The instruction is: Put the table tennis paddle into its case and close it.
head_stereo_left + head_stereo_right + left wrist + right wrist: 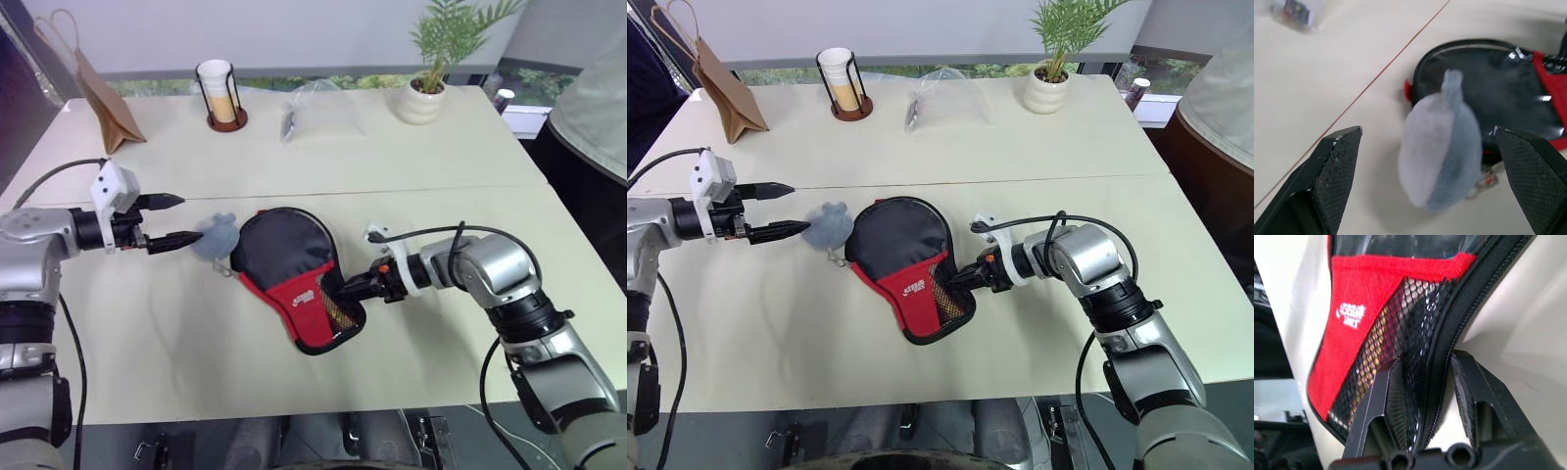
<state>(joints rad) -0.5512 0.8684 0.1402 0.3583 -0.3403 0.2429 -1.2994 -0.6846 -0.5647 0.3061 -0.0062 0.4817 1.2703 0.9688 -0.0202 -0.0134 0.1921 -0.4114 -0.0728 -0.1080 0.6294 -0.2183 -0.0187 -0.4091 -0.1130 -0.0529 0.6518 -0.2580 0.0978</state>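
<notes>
The case (294, 274) lay nearest on the bench (431, 362), its narrow handle end toward the near edge. The left end effector (174, 219) hung with its fingers spread wide and empty, a grey pom-pom charm (216, 238) just beyond its tips, touching the case's round black end. A small white logo (1352, 313) sat on the case's red panel; its lettering could not be read. Tan and red showed through the mesh pocket (1400, 333), seemingly the paddle's handle. The right end effector (1425, 396) was closing on the case's zipper rim (1447, 362) beside the mesh.
</notes>
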